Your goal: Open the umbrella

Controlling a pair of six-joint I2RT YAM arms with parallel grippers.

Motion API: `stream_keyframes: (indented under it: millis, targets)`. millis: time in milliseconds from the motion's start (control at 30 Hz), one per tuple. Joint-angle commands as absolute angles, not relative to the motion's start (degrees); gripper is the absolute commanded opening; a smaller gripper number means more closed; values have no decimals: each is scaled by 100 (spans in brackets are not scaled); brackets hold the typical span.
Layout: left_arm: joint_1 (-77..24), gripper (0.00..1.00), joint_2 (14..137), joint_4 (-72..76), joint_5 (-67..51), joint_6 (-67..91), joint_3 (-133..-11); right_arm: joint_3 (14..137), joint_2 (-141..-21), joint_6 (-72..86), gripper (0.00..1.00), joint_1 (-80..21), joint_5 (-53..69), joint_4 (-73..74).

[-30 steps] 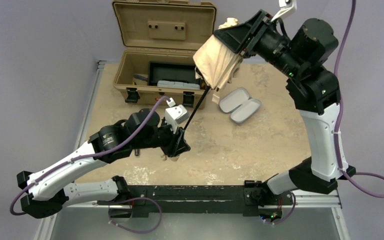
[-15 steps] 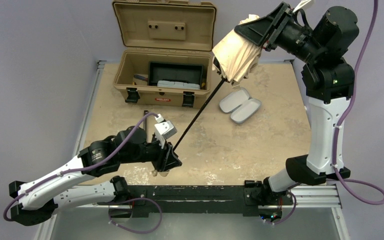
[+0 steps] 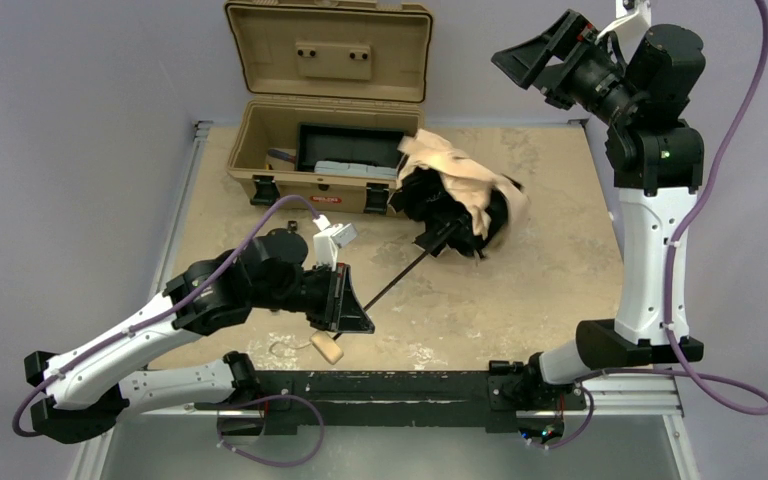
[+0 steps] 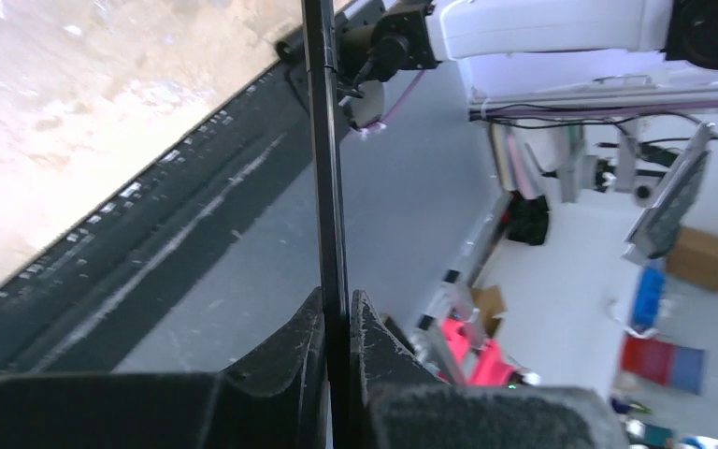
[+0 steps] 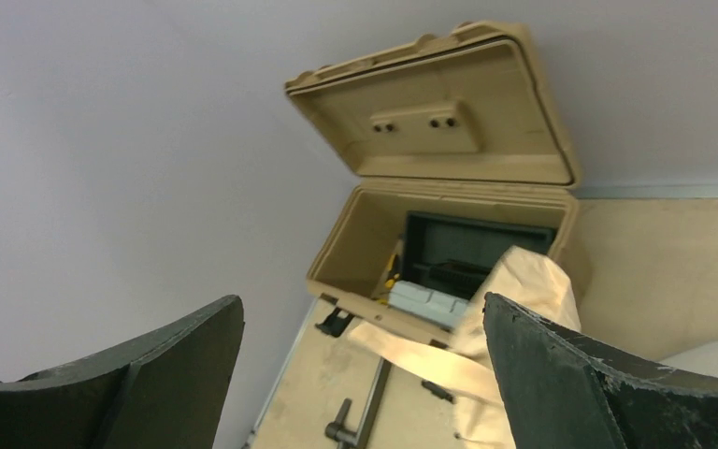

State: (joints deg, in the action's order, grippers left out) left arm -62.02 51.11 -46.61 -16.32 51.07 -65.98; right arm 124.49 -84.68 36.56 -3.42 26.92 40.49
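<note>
The mottled tan table (image 3: 560, 290) carries an open tan toolbox (image 3: 300, 186) at its far edge, left of centre, lid tipped back. Just right of the box, touching its right end, the umbrella (image 3: 465, 180) hangs slumped above the surface, cream fabric over black ribs. Its knob handle (image 3: 328, 349) hangs in the air at the near edge, left of centre.

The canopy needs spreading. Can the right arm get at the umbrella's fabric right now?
Probably yes. The right gripper hangs open and empty overhead; the umbrella's fabric hangs loose above the table below, nothing between. The toolbox crowds only one side, and the left gripper clamps the shaft well clear.
</note>
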Motion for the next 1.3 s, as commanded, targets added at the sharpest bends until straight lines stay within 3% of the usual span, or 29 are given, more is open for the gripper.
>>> stream_keyframes:
  millis: [0,167,367,700,1267]
  targets:
    - [-5769,0,5159,-3022,-2371,6025,-7337,12871,-8317,3331,99,-340,1915,4448]
    - [-5529,0,5438,-2379,-2535,6263,-7654,12301,-7868,3671,99,-344,2290,4084]
    - [-5503,0,5622,-1818,-1934,6276,-7716,11539,-7271,3997,99,-350,2276,4003]
    - [-5513,0,5990,-963,-1708,6284,-7795,9026,-6064,5268,98,-346,2831,2336]
    - [-5944,0,6396,-1536,-1333,5542,-8384,8850,-6818,5315,68,-901,2413,1882]
